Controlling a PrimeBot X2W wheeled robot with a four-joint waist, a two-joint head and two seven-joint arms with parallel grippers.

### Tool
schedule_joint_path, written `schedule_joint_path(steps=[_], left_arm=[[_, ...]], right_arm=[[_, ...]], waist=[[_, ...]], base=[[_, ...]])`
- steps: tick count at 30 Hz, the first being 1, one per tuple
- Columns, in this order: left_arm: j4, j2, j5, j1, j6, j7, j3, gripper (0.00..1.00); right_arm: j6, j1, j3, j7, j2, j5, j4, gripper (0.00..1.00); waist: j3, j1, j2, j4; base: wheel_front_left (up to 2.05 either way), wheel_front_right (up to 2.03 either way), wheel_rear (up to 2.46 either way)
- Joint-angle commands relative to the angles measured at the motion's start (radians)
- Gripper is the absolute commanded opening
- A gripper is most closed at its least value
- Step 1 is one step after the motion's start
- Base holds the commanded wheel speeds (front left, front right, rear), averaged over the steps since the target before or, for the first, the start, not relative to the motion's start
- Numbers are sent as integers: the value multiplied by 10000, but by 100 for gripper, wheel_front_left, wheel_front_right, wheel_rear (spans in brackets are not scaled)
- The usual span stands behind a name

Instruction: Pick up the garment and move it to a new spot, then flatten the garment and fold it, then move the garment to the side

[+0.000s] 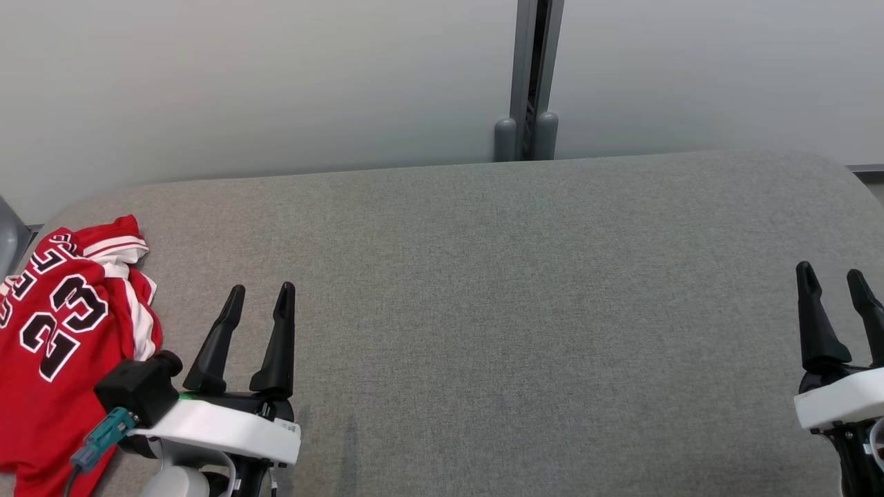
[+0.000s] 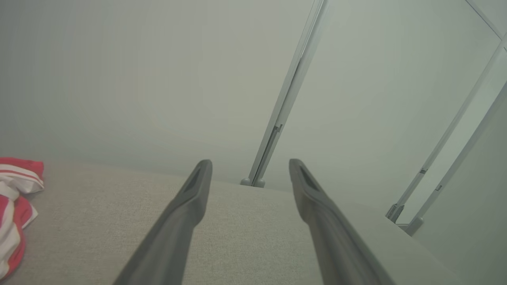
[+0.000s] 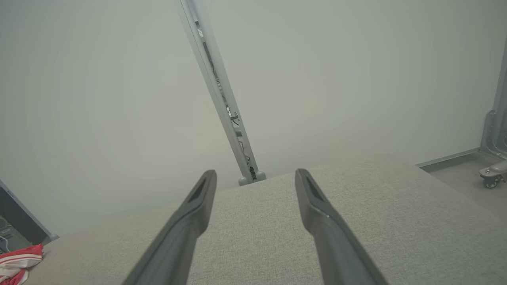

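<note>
Closest to the head camera, the left gripper (image 1: 262,288) is seen high above the grey fabric table (image 1: 483,276), well to the left of the upright grey post (image 1: 532,83) and on the near side of the table from it. Its two dark fingers are spread wide and nothing is held between them. The same wide gap is shown in the left wrist view, where bare fabric is seen between the fingers (image 2: 188,206) and the foot of the post stands beyond the gap. A black block (image 1: 138,386) and a teal connector (image 1: 103,431) are carried on its white wrist. The right gripper (image 1: 829,270) is found far to the right of the post, also on the near side, with its jaws likewise wide apart and empty. In the right wrist view the foot of the post is seen between its fingertips. The garment (image 1: 62,324), a red jersey with white trim and the number 23 in black, is laid crumpled at the table's left end, further left of the post than the left gripper. It is apart from that gripper's fingers, though its lower part is overlapped in the head view by the wrist. It is touched by neither gripper. To either side of the post a plain pale wall (image 1: 276,83) is seen.
</note>
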Motion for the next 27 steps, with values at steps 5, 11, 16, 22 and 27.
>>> schedule_joint_path(steps=[5,11,16,22,27], left_arm=[[-45,186,650,-305,182,140,65,100],[11,281,1167,-298,347,209,80,100],[112,318,1549,-258,475,260,67,100],[328,379,1933,-254,601,375,84,100],[475,412,2243,-287,686,474,77,100]], right_arm=[[17,33,292,-343,-47,-648,-112,100],[17,115,471,-580,26,-1136,-24,100],[18,145,622,-773,68,-1485,111,100],[17,184,774,-1011,138,-1749,253,100],[17,178,925,-1237,199,-1909,379,100]], waist=[[3,0,0,-11],[3,0,0,1],[-2,0,0,5],[-1,0,0,4],[11,0,0,-7]], base=[[0,0,0],[0,0,0],[0,0,0],[0,0,0],[0,0,0]])
